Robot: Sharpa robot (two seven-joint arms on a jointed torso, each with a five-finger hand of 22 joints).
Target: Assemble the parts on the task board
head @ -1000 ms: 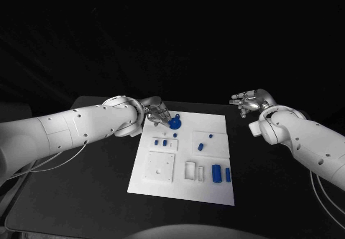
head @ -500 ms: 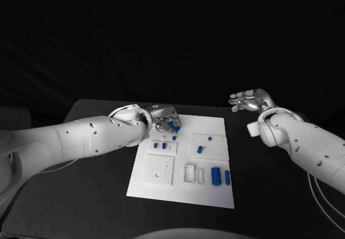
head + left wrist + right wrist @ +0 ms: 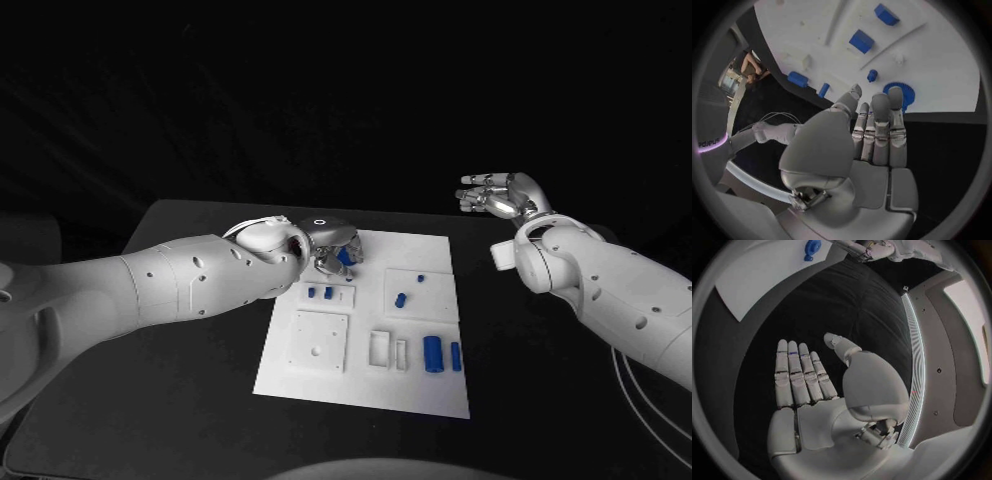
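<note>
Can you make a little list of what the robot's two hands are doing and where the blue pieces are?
left hand: part open, fingers bent, over the board's far edge, by the blue gear
right hand: open, holds nothing, over the table, off the board
board: white, mid-table
gear: round and toothed, lying on the board near the left fingertips; touching or not, cannot tell
other blue pieces: small, spread over the board

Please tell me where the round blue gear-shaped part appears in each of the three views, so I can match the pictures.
Head view: the blue gear part sits near the far left corner of the white task board, partly hidden by the left hand.
Left wrist view: it lies just beyond the fingers, at.
Right wrist view: it is small, at.
Shared landmark: the board's white edge against the black table.
</note>
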